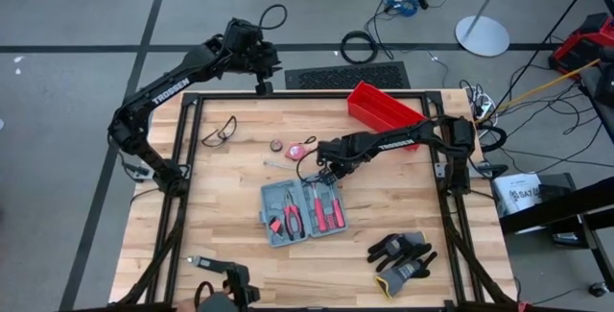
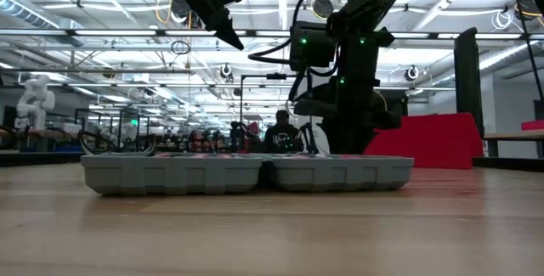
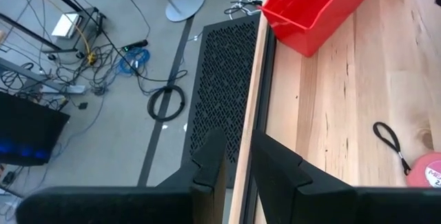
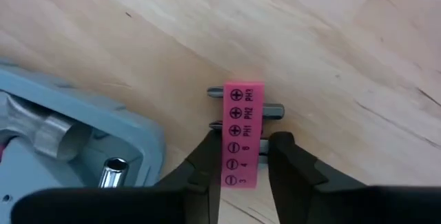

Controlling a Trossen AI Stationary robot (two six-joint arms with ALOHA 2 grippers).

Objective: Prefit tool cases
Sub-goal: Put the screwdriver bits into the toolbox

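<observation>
Right gripper (image 4: pixel 240 156): low over the table, fingers (image 4: pixel 205 162) narrowed to either side of a pink bit holder (image 4: pixel 242 133); whether they press it I cannot tell.
Pink bit holder: flat on the wood, steel bits poking from its side, just beside the case rim.
Tool case (image 1: pixel 302 212): lying open at mid-table, at 7 o'clock from the right gripper, red-handled tools (image 1: pixel 291 219) in its slots.
Left gripper (image 3: pixel 236 158): raised at the table's far edge, part open, holding nothing.
Red bin (image 1: pixel 384 107): far edge, 1 o'clock from the case.
Gloves (image 1: pixel 402 257): 4 o'clock from the case.
</observation>
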